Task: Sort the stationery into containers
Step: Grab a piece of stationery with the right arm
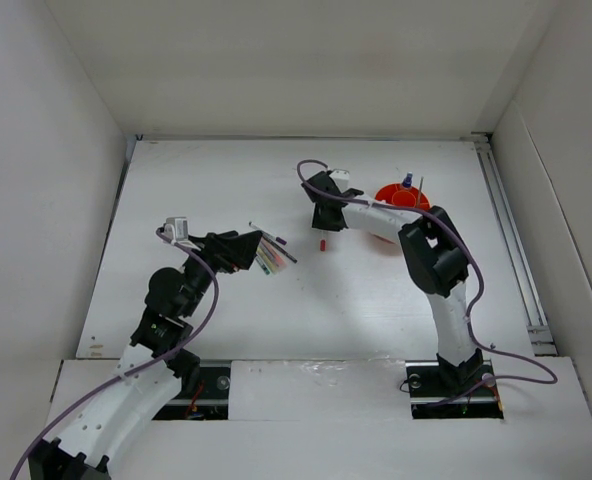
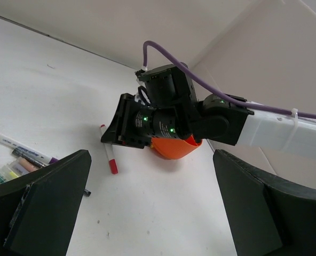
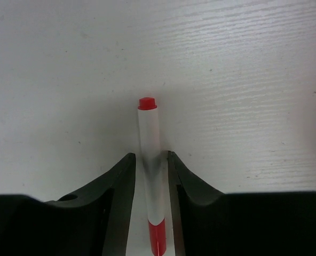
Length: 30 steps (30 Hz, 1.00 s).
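Two arms reaching forward, left hand spread wide, right hand low, partly open around the stick

We've got a plain white matte surface boxed in by smooth white panel walls on the left, back and right. A thin silvery metal rail runs along its right edge. Lighting's soft, shadows faint.

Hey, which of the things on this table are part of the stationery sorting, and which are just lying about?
Job: red-capped white marker; pile of coloured pens; orange tub.
Just there: purple cable; white table.
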Motion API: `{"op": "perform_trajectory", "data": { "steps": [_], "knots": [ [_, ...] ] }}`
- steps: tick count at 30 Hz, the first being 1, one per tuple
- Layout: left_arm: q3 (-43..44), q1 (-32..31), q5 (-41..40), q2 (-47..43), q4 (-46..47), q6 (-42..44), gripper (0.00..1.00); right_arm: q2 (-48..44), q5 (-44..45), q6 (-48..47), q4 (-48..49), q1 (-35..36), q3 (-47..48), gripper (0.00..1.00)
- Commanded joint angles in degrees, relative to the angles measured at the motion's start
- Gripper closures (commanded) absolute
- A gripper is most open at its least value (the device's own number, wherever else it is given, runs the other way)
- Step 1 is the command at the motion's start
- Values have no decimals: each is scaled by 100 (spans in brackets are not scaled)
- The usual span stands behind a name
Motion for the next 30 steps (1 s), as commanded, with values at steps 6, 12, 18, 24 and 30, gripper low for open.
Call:
{"op": "perform_trajectory", "data": {
  "steps": [6,12,18,24,30],
  "knots": [
    [-44,-13,100,23,299,-19,0,176,136,-235,-289,-105,407,60],
    [-44,-13,99,-101,299,-19,0,290,31,-235,-289,-218,512,64],
    [-44,-13,99,-48,246,-19,0,466,-136,-288,-412,-271,653,94],
    [-44,-13,47,-48,246,-19,0,-358,-487,-165,245,-403,303,100],
    [-44,-13,99,-48,246,-19,0,-2002,371,196,738,-825,-32,100]
  ]
}}
